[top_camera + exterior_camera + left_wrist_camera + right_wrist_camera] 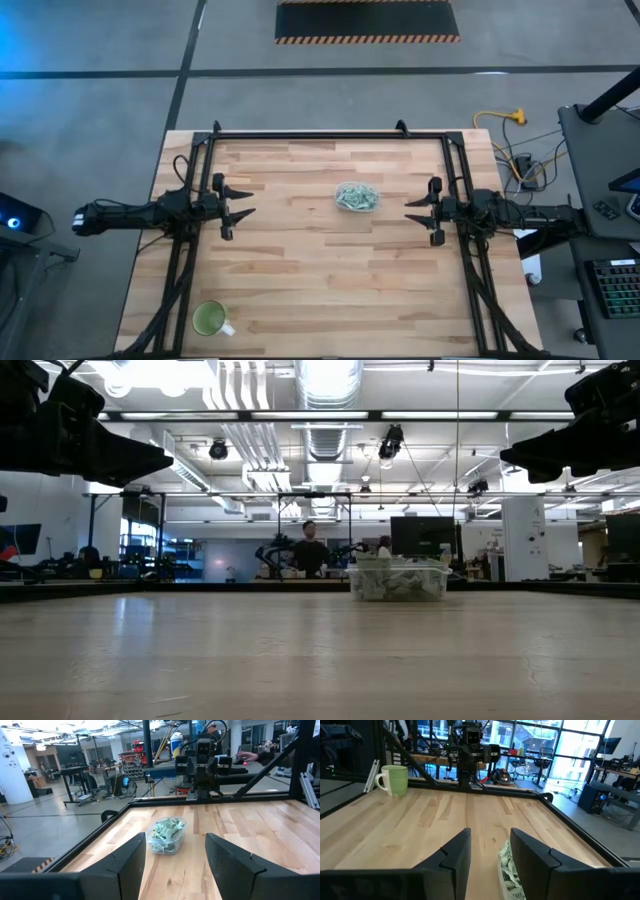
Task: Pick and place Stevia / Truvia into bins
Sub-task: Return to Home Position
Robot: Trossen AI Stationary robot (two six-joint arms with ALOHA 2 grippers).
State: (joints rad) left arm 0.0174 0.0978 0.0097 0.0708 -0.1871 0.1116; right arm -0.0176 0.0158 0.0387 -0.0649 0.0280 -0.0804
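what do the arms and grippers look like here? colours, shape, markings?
The left arm and right arm are black, slim and jointed. The left gripper and right gripper each carry two broad, matte dark fingers tapering to wedge tips. No markings are readable. A thin black cable loops beside the left arm.

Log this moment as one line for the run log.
left gripper open, empty, table's left | right gripper open, empty, table's right | sachets piled in clear tub
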